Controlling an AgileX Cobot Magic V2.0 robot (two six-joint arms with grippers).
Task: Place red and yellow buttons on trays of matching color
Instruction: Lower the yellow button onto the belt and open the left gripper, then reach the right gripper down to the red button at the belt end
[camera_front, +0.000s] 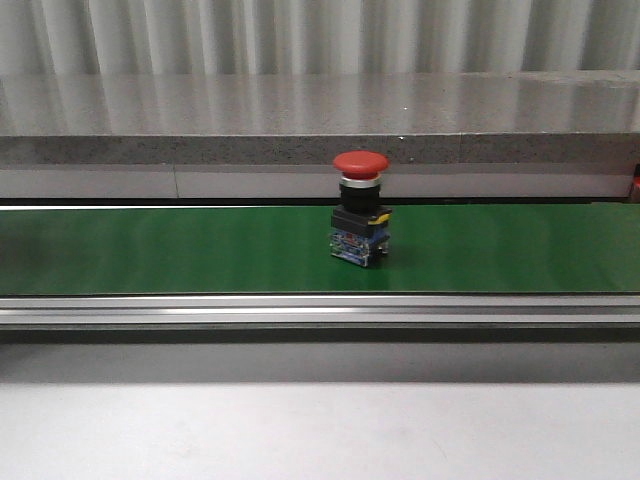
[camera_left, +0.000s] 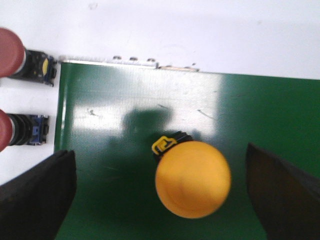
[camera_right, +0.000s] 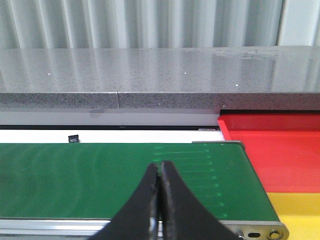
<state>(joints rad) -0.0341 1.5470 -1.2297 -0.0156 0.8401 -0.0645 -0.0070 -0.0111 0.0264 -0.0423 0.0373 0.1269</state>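
1. Your left gripper (camera_left: 160, 195) is wide open above the green conveyor belt (camera_left: 260, 115). Its two dark fingers (camera_left: 37, 195) stand well apart, one on each side of a yellow button (camera_left: 193, 178), and neither touches it.
2. The yellow button stands upright on the belt, seen from above. Its round cap faces the left wrist camera, and a small yellow clip shows at the cap's edge.
3. Just off one end of the belt, two red buttons stand upright on a white surface (camera_left: 200, 30). The upper red button (camera_left: 20, 57) and the lower red button (camera_left: 20, 129) are near each other but apart, each only partly in view.
4. Your right gripper (camera_right: 159, 200) is closed on nothing. Its dark fingers meet in a thin seam above the near edge of the belt.
5. Beyond the belt's end, in the right wrist view, a red tray (camera_right: 280, 145) sits touching the belt, with a yellow tray (camera_right: 297, 210) just beside it on the nearer side.
6. In the front view, a red mushroom-head button (camera_front: 360, 207) stands upright in the middle of the belt, on a black and blue base. Neither gripper shows in that view.
7. A grey stone ledge (camera_front: 320, 125) runs behind the belt.
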